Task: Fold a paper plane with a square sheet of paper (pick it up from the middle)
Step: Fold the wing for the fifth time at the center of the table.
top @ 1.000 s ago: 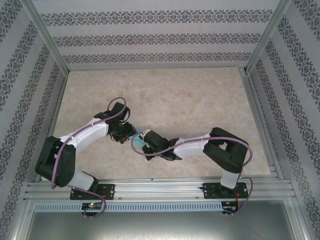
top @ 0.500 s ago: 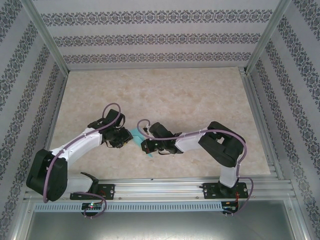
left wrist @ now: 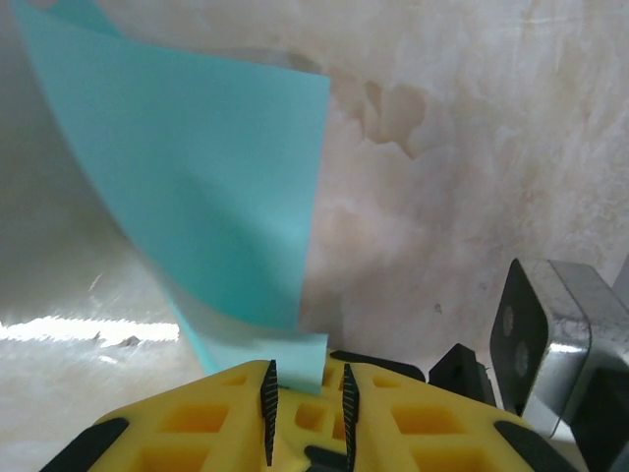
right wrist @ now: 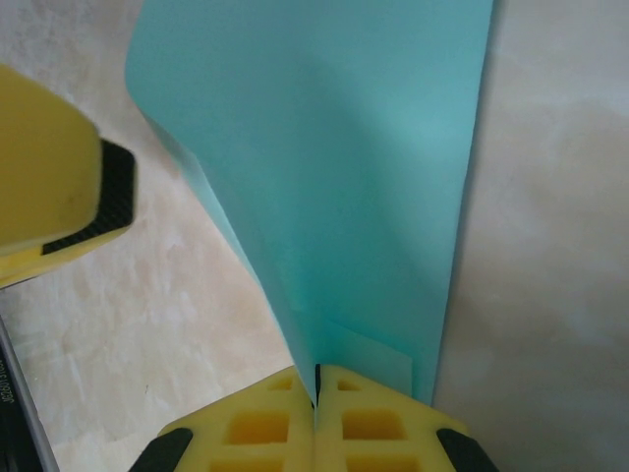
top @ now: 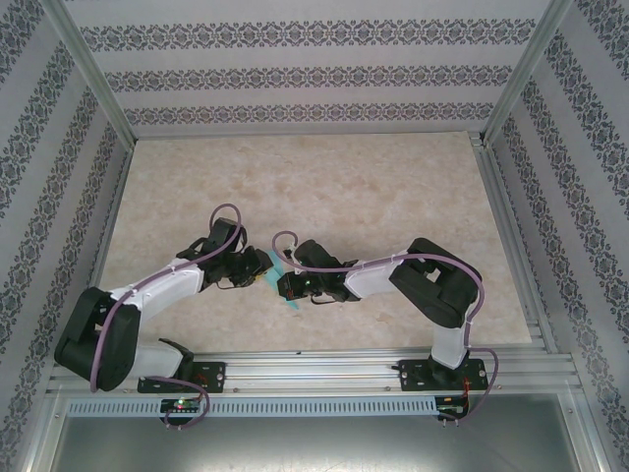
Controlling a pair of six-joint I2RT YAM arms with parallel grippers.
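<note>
The square sheet of paper (right wrist: 344, 177) is turquoise, folded, and stands up off the table. My right gripper (right wrist: 316, 379) is shut on its lower edge at the crease. From above, the paper (top: 294, 303) peeks out between the two grippers at the table's near middle. My left gripper (top: 257, 271) faces the right gripper (top: 285, 285) from the left. In the left wrist view a loose flap of the paper (left wrist: 197, 177) curves up, and its corner reaches between the jaws of my left gripper (left wrist: 307, 379). Those jaws stand a little apart, not pinching it.
The marble-patterned table (top: 393, 187) is bare behind the arms. Patterned walls and aluminium rails (top: 506, 226) close it in. In the right wrist view a yellow finger of the left gripper (right wrist: 49, 187) is close beside the paper.
The left gripper has narrowed its jaws and moved right, up to the paper. The right gripper has kept hold of the paper and shifted slightly.
</note>
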